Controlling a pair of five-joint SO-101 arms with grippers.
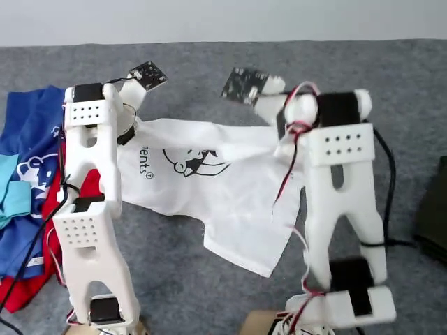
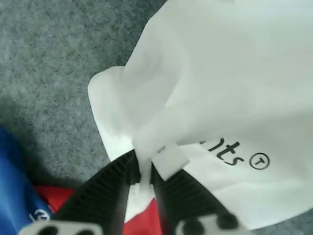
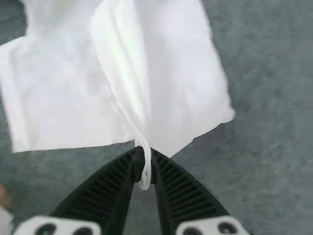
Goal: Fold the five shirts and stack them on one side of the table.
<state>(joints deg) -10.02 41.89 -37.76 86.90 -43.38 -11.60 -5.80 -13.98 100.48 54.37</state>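
Observation:
A white shirt [image 1: 209, 183] with a black drawing and lettering hangs spread between the two arms over the grey table [image 1: 209, 63]. My left gripper [image 2: 144, 172] is shut on the shirt's edge by a small white label, and the cloth [image 2: 220, 88] drapes away from it. My right gripper [image 3: 143, 166] is shut on a thin fold of the same shirt [image 3: 122, 73], lifted above the carpet. In the high view the left arm [image 1: 91, 174] holds the shirt's left side and the right arm [image 1: 335, 181] its right side.
A pile of shirts lies at the table's left edge: a blue one [image 1: 28, 132], a red one [image 1: 42, 209] and a teal one [image 1: 12, 188]. A dark object [image 1: 436, 209] sits at the right edge. Grey carpet stretches behind the arms.

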